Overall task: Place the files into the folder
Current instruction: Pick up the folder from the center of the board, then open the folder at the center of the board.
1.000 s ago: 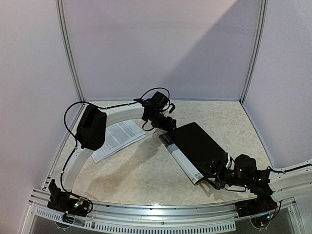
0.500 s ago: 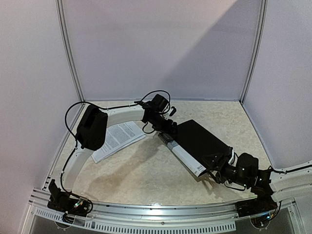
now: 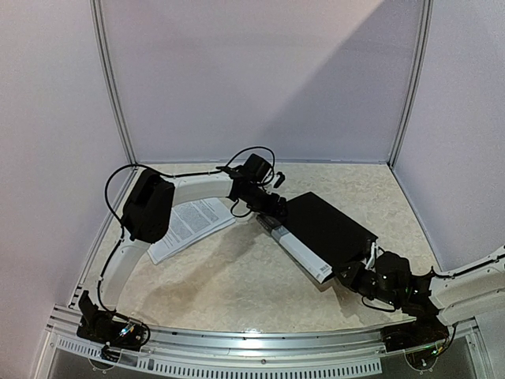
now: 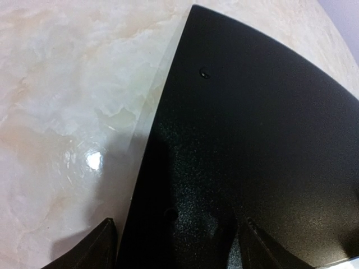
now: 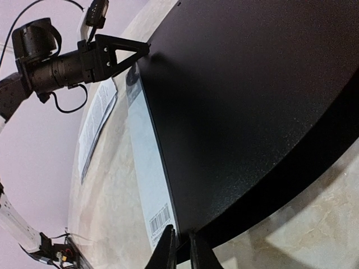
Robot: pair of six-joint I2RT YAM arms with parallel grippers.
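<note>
The black folder (image 3: 327,229) lies right of centre, its white spine strip (image 3: 298,251) facing the near left. In the right wrist view my right gripper (image 5: 180,250) is shut on the folder's (image 5: 247,101) near corner, a thin cover edge between its fingers, beside the barcoded spine (image 5: 148,179). My left gripper (image 3: 272,209) stands open at the far-left corner. Seen from the left wrist, that gripper (image 4: 176,246) straddles the folder's (image 4: 252,129) edge, one finger (image 4: 98,246) over the table. The files (image 3: 189,225), white printed sheets, lie flat to the left, partly under the left arm.
Pale walls with metal corner posts (image 3: 110,87) enclose the marble-patterned table (image 3: 237,276) on three sides. The left arm's black cable (image 3: 252,150) loops above its wrist. A metal rail (image 3: 252,343) runs along the near edge by both arm bases.
My right gripper moved in to the folder's near corner and closed on it from wide open. The folder's near end swung slightly away. The left gripper barely moved.
</note>
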